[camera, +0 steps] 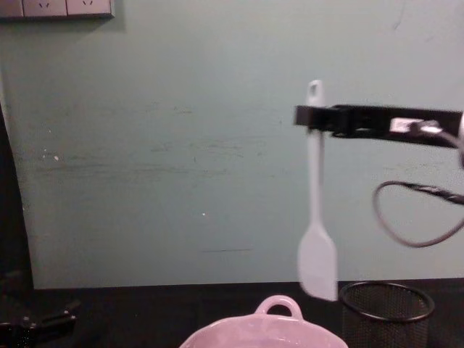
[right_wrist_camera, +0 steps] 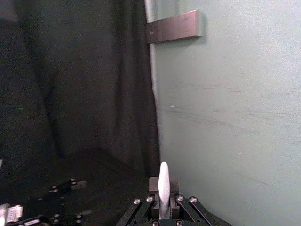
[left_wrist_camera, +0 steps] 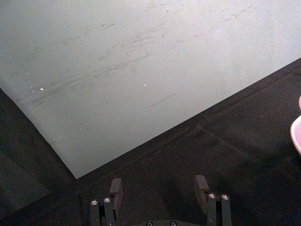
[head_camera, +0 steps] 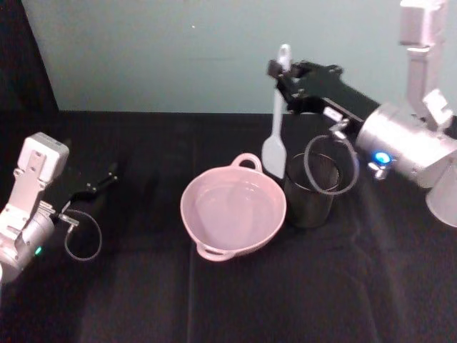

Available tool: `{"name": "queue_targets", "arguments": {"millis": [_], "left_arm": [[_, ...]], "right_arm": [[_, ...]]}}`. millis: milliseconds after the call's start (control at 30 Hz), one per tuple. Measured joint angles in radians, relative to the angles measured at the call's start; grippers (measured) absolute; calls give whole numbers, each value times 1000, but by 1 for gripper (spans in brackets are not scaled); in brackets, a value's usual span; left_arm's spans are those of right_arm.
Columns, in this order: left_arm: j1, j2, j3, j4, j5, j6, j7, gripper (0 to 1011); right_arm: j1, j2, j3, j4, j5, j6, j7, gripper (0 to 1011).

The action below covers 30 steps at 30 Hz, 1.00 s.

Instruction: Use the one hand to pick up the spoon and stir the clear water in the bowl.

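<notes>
My right gripper (head_camera: 280,76) is shut on the upper handle of the white spoon (head_camera: 275,136), holding it upright in the air. In the chest view the spoon (camera: 316,217) hangs from the gripper (camera: 310,117) with its flat head above and between the pink bowl (camera: 261,330) and the mesh cup. The bowl (head_camera: 233,207) sits mid-table with clear water in it. The spoon's handle tip (right_wrist_camera: 163,186) stands out between the shut jaws in the right wrist view. My left gripper (head_camera: 100,183) rests open at the table's left, far from the bowl.
A black wire-mesh cup (head_camera: 308,193) stands right beside the bowl, under my right arm. A loose cable loop (head_camera: 330,164) hangs from the right wrist above the cup. Black cloth covers the table; a pale green wall stands behind.
</notes>
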Motion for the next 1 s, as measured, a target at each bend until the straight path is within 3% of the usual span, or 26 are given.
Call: {"name": "queue_targets", "arguments": {"millis": [67,400,633,1000], "left_arm": [[0,0,0,0,0,0,0,1011],[0,0,0,0,0,0,0,1011],[0,0,0,0,0,0,0,1011],[0,0,0,0,0,0,0,1011]], "right_arm": [[16,-31,-33,27,-16,-15,11,121],[20,-102,-103,114,-87,-108,43,121],[-1,-124,-118,162,-116,-162,78,121],[-28,-153,-122,202,-121,-183,109,121]]}}
